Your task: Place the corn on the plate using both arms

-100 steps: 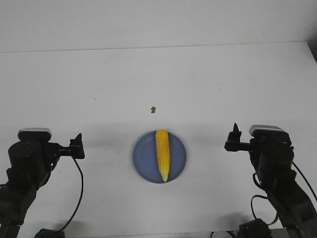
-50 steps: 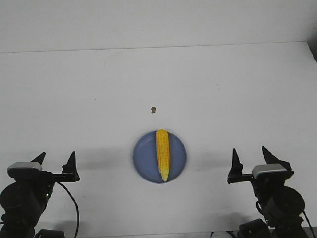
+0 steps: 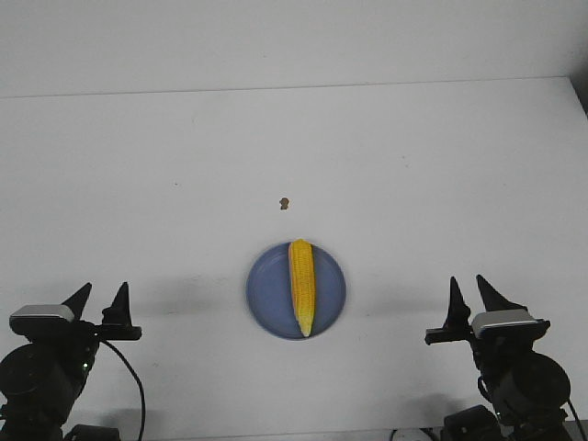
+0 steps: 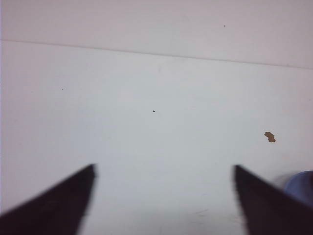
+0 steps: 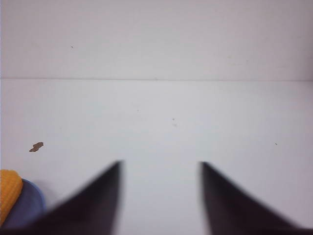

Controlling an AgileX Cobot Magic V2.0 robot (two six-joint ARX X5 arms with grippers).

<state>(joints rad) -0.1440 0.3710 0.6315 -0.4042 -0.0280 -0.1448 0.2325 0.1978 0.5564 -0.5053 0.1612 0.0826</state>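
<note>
While the corn (image 3: 301, 286) lies on the plate (image 3: 266, 292), left gripper (image 3: 99, 301) and right gripper (image 3: 471, 297) gape wide, holding nothing.

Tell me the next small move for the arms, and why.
Probably none beyond parking: the corn already lies on the plate, pointed end toward the robot. The left gripper and right gripper sit apart from the plate on either side, jaws open and empty. I would keep both arms back at the table's near edge rather than reach in again.
</note>
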